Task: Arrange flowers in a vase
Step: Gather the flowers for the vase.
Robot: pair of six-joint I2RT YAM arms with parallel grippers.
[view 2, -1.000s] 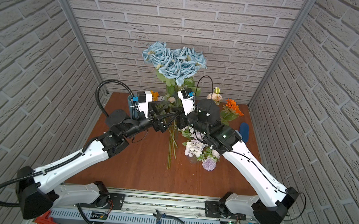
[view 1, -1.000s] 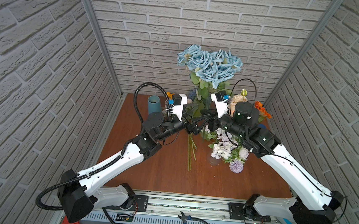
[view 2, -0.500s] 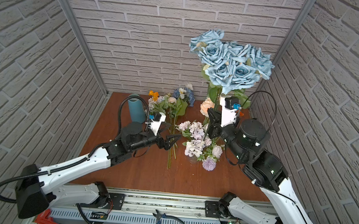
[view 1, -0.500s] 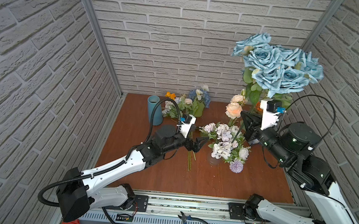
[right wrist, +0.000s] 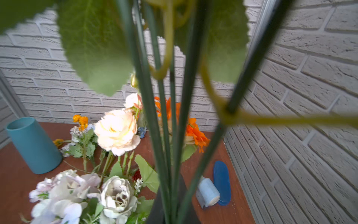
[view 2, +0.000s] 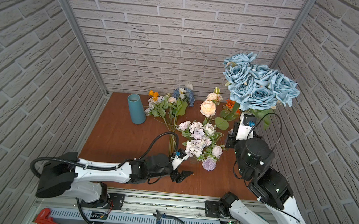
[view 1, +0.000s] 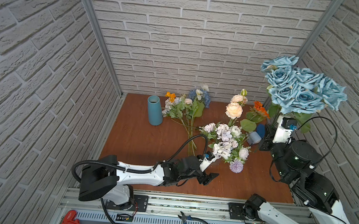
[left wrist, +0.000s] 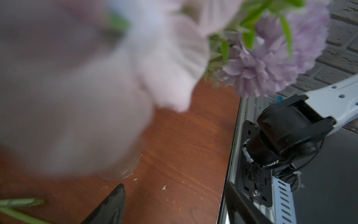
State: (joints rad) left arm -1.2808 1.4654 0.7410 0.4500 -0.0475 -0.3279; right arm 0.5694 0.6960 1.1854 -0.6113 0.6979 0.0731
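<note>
My right gripper (view 1: 267, 138) (view 2: 231, 136) is shut on the green stems (right wrist: 166, 155) of a bunch of pale blue roses (view 1: 300, 91) (view 2: 259, 86), held upright high at the right wall. My left gripper (view 1: 209, 178) (view 2: 182, 175) (left wrist: 174, 195) stands open and empty low over the table's front, beside a clear glass vase (left wrist: 120, 170) holding lilac-white flowers (view 1: 226, 142) (view 2: 198, 138). An empty teal vase (view 1: 154, 110) (view 2: 136, 109) (right wrist: 33, 145) stands at the back left. Peach roses (view 1: 233, 110) (right wrist: 116, 131) and orange poppies (view 1: 260, 109) rise behind the bouquet.
A loose bunch with a blue hydrangea (view 1: 199, 94) lies beside the teal vase, its stems (view 1: 190, 137) running toward the front. A pale blue cylinder (view 1: 254, 138) and a dark blue oval (view 1: 260, 129) lie near my right gripper. Pliers (view 1: 189, 220) rest on the front rail.
My right arm has swung the blue roses from the table's middle to the right wall. My left arm has drawn back and down to the front, its jaws narrowing slightly.
</note>
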